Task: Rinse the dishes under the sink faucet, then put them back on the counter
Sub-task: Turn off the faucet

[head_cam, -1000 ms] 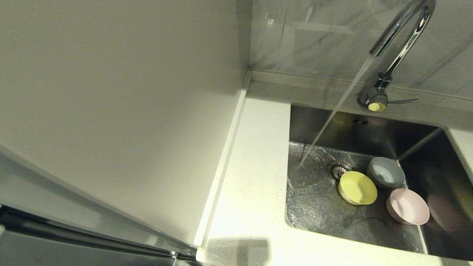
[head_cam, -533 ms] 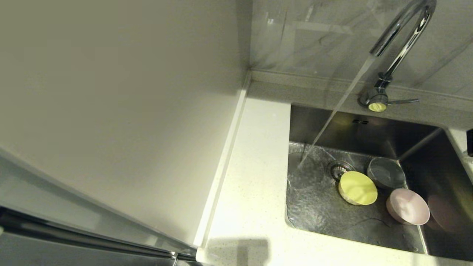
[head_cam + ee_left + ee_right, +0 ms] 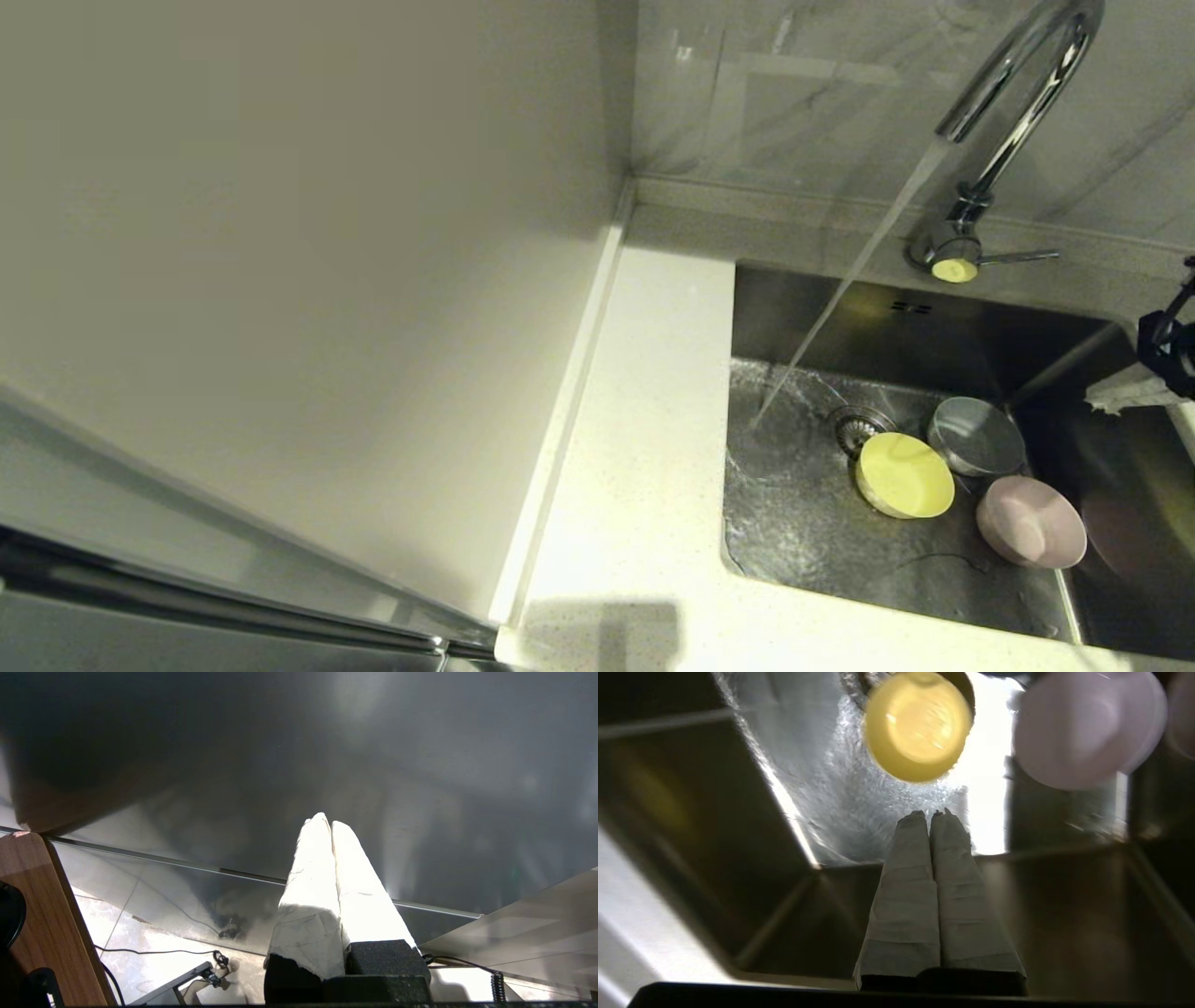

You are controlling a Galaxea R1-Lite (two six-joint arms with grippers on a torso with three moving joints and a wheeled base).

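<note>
**Right arm entering over sink, jaws empty**

The right gripper (image 3: 931, 812) has its jaws pressed fully together with nothing between them. In the head view it (image 3: 1134, 392) shows only at the right edge, above the sink's (image 3: 803, 317) right side. From its wrist view I look down into the basin: the yellow-green bowl (image 3: 917, 725) lies beyond the tips, the pink bowl (image 3: 1083, 728) beside it. No contact with either.

The left gripper (image 3: 331, 826) is parked off the work, jaws together and empty, facing a dark panel.

All three bowls sit on the sink floor: yellow-green (image 3: 904, 474) just beside the drain (image 3: 854, 427), grey-blue (image 3: 976, 436) behind it, pink (image 3: 1031, 521) nearest the right. The faucet (image 3: 1013, 103) is running; its stream (image 3: 840, 289) lands left of the drain, missing every bowl. The table (image 3: 635, 467) to the left carries none of them.

Judgement for this step: I must open the jaws before descending, then take one bowl by its rim, one finger inside. The wet steel looks slippery, so I should come straight down rather than push a bowl sideways.
</note>
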